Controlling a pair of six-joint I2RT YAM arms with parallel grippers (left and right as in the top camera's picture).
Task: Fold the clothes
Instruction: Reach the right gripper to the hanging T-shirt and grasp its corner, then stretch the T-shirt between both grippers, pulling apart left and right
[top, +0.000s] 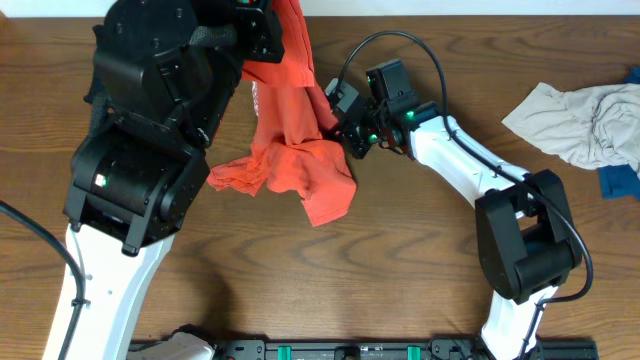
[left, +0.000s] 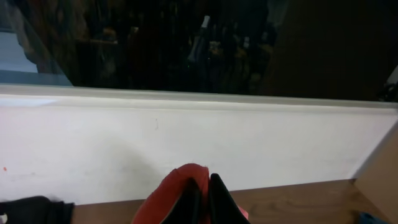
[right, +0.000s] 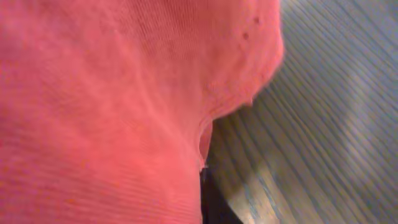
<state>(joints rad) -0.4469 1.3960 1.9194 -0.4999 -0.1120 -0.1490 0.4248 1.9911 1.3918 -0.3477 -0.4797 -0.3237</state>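
The red-orange T-shirt (top: 295, 150) hangs from my left gripper (top: 283, 22) at the top of the overhead view, and its lower part is bunched on the wooden table (top: 400, 260). In the left wrist view my left gripper (left: 204, 194) is shut on a fold of the T-shirt (left: 168, 193). My right gripper (top: 345, 128) is at the shirt's right edge, shut on it. In the right wrist view the T-shirt (right: 99, 106) fills most of the frame, and only one dark finger of my right gripper (right: 210, 198) shows. The white lettering barely shows.
A pale grey garment (top: 585, 120) lies crumpled at the far right, with a blue piece (top: 620, 182) beside it. A black cloth (left: 31, 211) lies at the table's far left. A white wall (left: 199, 143) borders the table's back edge.
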